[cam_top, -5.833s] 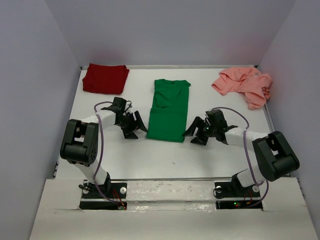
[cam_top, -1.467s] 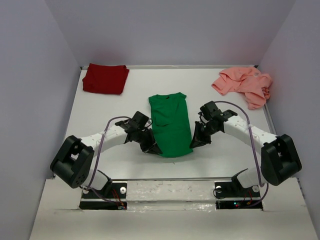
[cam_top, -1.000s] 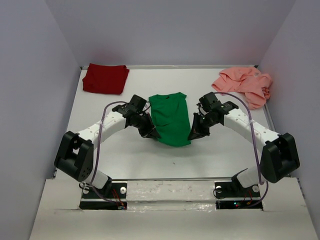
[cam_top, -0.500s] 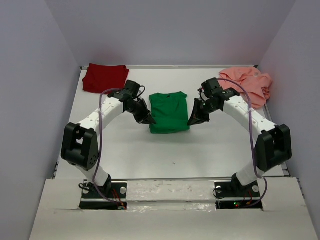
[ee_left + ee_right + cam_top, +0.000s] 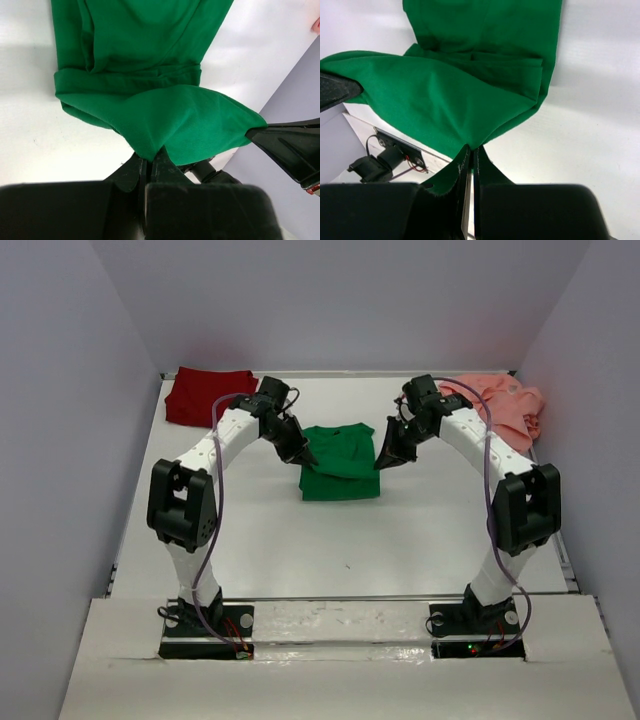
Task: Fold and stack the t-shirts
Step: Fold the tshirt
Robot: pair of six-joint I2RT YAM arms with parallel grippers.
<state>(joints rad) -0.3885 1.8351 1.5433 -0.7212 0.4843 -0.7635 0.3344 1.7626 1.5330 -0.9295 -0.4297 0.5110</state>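
Observation:
The green t-shirt (image 5: 340, 460) lies mid-table, its near hem lifted and doubled back over its far half. My left gripper (image 5: 309, 458) is shut on the hem's left corner (image 5: 150, 152), and my right gripper (image 5: 379, 462) is shut on the right corner (image 5: 470, 145). The lifted flap (image 5: 185, 120) hangs stretched between them above the lower layer (image 5: 485, 30). The dark red t-shirt (image 5: 206, 396) lies folded at the back left. The salmon pink t-shirt (image 5: 495, 410) lies crumpled at the back right, behind my right arm.
White table (image 5: 300, 540) enclosed by lilac walls (image 5: 60, 390) on three sides. Both arms reach far over the table, elbows raised. The left arm's base and red wiring (image 5: 395, 150) show beneath the cloth in the right wrist view.
Both grippers have carried the green shirt's near hem away from the bases toward its collar, folding the shirt to about half its length. Both stay shut on the corners.

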